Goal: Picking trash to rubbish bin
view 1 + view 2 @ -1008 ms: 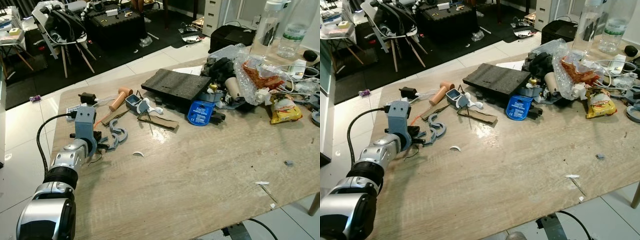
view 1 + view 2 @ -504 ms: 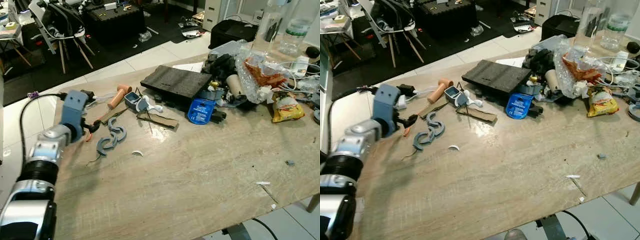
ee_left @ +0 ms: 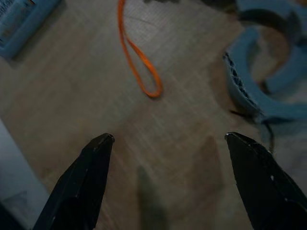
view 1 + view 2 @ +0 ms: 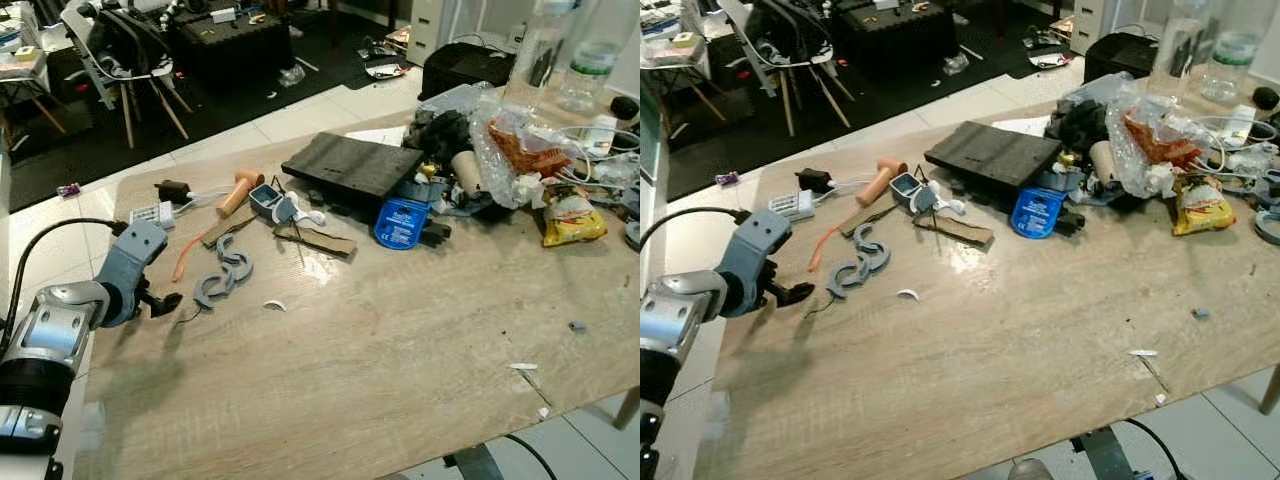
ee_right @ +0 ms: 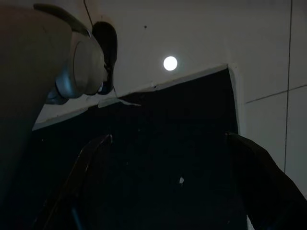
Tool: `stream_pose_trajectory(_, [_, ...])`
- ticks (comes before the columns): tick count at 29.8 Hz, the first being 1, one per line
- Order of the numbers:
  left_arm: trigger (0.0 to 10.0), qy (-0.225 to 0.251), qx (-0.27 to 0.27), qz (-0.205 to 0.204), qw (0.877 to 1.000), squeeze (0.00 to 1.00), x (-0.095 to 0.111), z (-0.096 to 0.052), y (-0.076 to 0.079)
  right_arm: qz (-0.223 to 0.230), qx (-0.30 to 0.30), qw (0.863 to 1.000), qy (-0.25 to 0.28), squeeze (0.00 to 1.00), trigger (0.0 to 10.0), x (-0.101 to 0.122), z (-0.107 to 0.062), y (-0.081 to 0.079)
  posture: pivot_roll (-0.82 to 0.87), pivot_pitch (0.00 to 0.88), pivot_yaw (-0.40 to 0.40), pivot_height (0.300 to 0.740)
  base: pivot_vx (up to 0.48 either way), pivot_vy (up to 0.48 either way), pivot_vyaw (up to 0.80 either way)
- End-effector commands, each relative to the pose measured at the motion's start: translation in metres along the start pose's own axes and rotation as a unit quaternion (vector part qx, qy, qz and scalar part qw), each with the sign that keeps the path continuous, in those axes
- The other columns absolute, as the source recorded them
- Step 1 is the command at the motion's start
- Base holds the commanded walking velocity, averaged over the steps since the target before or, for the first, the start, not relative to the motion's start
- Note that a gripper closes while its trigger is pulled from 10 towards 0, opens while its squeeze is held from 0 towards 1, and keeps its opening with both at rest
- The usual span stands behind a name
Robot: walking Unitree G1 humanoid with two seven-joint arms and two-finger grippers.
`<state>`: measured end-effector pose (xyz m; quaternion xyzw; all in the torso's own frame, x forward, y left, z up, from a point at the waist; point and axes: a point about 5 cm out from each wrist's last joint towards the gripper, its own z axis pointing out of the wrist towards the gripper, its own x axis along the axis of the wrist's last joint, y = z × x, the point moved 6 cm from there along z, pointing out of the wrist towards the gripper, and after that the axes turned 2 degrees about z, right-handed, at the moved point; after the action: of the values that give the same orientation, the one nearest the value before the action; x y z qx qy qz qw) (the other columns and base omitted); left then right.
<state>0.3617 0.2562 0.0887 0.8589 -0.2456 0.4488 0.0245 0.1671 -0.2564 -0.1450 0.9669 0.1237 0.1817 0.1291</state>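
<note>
My left gripper (image 4: 165, 300) hovers open and holding nothing over the left end of the wooden table (image 4: 400, 370). In the left wrist view its fingertips (image 3: 103, 141) stand wide apart above bare wood. An orange rubber band (image 4: 183, 262) lies flat just beyond them, also seen in the wrist view (image 3: 139, 62). Blue curved plastic pieces (image 4: 225, 275) lie next to the band. A small white scrap (image 4: 275, 306) sits nearer the table's middle. My right gripper (image 5: 168, 191) hangs open over dark and white floor.
Clutter lines the far side: a wooden-handled tool (image 4: 238, 192), a black foam slab (image 4: 352, 165), a cardboard strip (image 4: 315, 240), a blue round pack (image 4: 402, 222), a crumpled plastic bag (image 4: 515, 150), a yellow snack packet (image 4: 570, 220) and bottles (image 4: 540, 45). Chairs (image 4: 120, 60) stand beyond on the floor.
My left arm has pulled back from the blue pieces toward the table's left edge. The orange band, at the fingertips half a second ago, now lies uncovered on the wood.
</note>
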Motion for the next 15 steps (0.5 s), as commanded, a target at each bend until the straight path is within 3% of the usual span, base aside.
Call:
stream_pose_trajectory(1, [10.0,0.020,-0.011,-0.040,0.999,0.11,0.002,-0.003,0.000,-0.007,0.008,1.000,-0.006,0.00,10.0,-0.003,0.000,-0.006,-0.16,0.064,0.093,0.740,0.000,0.000,0.00])
stream_pose_trajectory(2, [10.0,0.031,-0.019,-0.057,0.998,0.11,0.005,-0.002,0.003,-0.008,0.008,1.000,-0.006,0.00,10.0,-0.003,0.000,-0.006,-0.16,0.064,0.093,0.740,0.000,0.000,0.00])
stream_pose_trajectory(3, [10.0,0.040,-0.031,-0.080,0.996,0.00,0.004,0.001,0.009,-0.008,0.009,1.000,-0.006,0.00,10.0,-0.003,0.000,-0.006,-0.16,0.065,0.093,0.740,0.000,0.000,0.00])
stream_pose_trajectory(4, [10.0,0.040,-0.031,-0.080,0.996,0.00,0.004,0.001,0.009,-0.008,0.009,1.000,-0.006,0.00,10.0,-0.003,0.000,-0.006,-0.16,0.065,0.093,0.740,0.000,0.000,0.00])
stream_pose_trajectory(8, [10.0,0.051,-0.049,-0.181,0.981,0.00,-0.007,0.013,0.022,-0.009,0.011,1.000,-0.006,0.00,10.0,-0.003,0.000,-0.009,-0.16,0.069,0.094,0.740,0.000,0.000,0.00])
stream_pose_trajectory(12, [10.0,0.035,-0.060,-0.218,0.973,0.00,-0.021,0.020,0.035,-0.009,0.011,1.000,-0.006,0.00,10.0,-0.003,0.000,-0.009,-0.16,0.071,0.097,0.740,0.000,0.000,0.00])
stream_pose_trajectory(15, [10.0,0.028,-0.068,-0.224,0.972,0.00,-0.026,0.022,0.043,-0.008,0.012,1.000,-0.007,0.00,10.0,-0.003,0.000,-0.009,-0.16,0.072,0.097,0.740,0.000,0.000,0.00])
